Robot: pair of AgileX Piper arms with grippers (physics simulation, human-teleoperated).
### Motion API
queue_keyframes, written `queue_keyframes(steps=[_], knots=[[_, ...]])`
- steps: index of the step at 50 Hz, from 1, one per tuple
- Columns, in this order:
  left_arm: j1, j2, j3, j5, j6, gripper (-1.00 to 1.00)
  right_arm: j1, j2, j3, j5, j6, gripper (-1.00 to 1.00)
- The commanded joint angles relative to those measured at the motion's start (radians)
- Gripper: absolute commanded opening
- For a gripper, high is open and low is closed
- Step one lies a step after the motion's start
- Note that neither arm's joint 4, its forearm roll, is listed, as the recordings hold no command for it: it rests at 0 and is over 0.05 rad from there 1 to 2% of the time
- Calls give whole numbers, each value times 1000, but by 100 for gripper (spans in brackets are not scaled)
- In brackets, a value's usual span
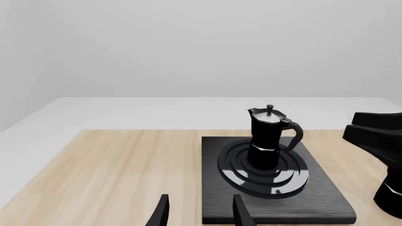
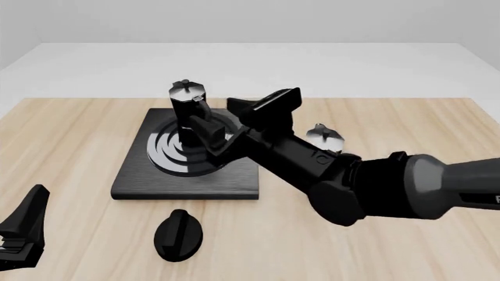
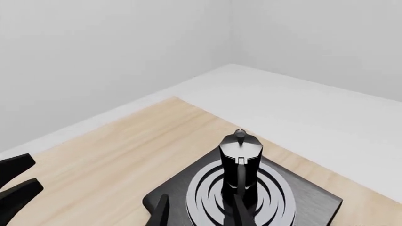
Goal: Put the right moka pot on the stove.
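Observation:
The right moka pot stands upright on the burner rings of the stove, also seen as pot on stove and pot on stove. My right gripper is low beside the pot's handle, open, with the pot just beyond its fingertips and nothing held. My left gripper hangs near the table's front left corner, open and empty. The twin pot sits right of the stove, mostly hidden behind my right arm.
A small black oval knob lies on the table in front of the stove. My right arm stretches across from the right above the table and shows as a black shape in the left wrist view.

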Motion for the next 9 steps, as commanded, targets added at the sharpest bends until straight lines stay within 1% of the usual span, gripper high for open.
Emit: queue_keyframes(steps=[1, 4, 5, 7, 9], knots=[[0, 0, 0, 0, 0, 100, 17, -173, 112, 40, -9, 100], [0, 0, 0, 0, 0, 100, 22, -206, 128, 60, -15, 100], [0, 0, 0, 0, 0, 100, 14, -224, 136, 67, -25, 100], [0, 0, 0, 0, 0, 100, 23, -262, 168, 67, -15, 100], [0, 0, 0, 0, 0, 100, 23, -287, 191, 68, -20, 100]])
